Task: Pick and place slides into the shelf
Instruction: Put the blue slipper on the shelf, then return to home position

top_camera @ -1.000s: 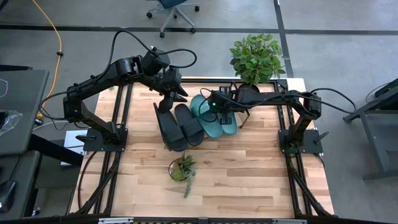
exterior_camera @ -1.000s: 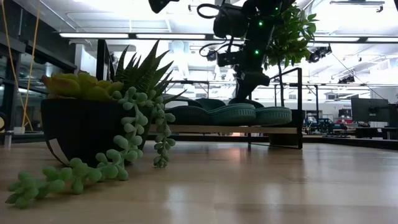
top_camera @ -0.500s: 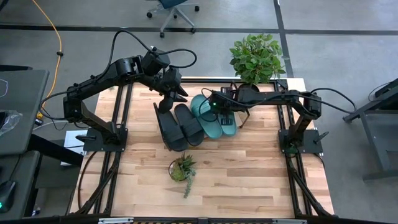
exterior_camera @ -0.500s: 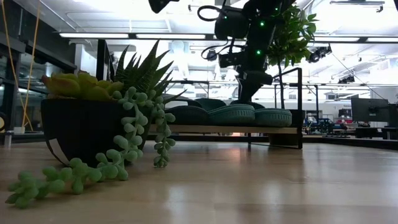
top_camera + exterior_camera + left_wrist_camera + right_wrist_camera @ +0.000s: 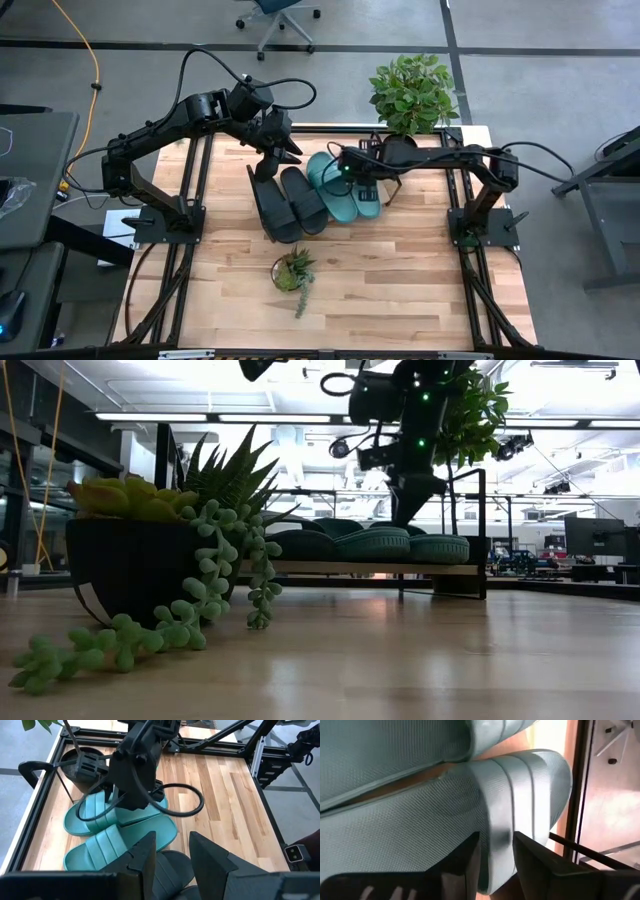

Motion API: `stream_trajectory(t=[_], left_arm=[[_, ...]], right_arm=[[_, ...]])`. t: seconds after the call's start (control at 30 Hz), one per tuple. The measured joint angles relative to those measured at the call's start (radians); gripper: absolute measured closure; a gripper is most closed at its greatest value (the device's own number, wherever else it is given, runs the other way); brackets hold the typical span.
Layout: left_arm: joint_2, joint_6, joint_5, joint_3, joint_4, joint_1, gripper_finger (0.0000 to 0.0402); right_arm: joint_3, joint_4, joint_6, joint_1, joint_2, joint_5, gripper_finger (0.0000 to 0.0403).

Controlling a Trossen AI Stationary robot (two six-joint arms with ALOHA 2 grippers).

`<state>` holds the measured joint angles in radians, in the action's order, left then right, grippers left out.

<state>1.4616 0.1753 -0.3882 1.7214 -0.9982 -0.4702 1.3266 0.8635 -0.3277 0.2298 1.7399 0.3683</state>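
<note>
Straddling a teal slide's (image 5: 420, 820) edge, right gripper (image 5: 496, 865) fingers parted; left gripper (image 5: 172, 855) narrowly open, empty.

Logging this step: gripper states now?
Left gripper: open, empty, above the black slides.
Right gripper: fingers astride a teal slide edge; grip cannot be told.

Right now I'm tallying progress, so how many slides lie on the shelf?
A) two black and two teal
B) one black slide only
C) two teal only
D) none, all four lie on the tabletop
A: the high view shows two black slides and two teal slides side by side on the shelf, with the right claw over the teal pair.
</note>
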Motion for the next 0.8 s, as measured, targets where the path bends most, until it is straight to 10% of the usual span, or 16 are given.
stream_trajectory(t=[0.3,0.57,0.8], left_arm=[[0.000,0.000,0.000,0.000,0.000,0.000,0.0296],[-0.006,0.008,0.002,-0.001,-0.001,0.000,0.0295],[-0.084,0.011,0.064,-0.001,0.020,0.000,0.0296]], right_arm=[[0.000,-0.003,0.060,-0.002,-0.110,-0.019,0.0297],[0.000,-0.042,0.323,-0.041,-0.292,-0.328,0.0297],[0.000,-0.273,0.563,-0.124,-0.516,-0.397,0.0297]])
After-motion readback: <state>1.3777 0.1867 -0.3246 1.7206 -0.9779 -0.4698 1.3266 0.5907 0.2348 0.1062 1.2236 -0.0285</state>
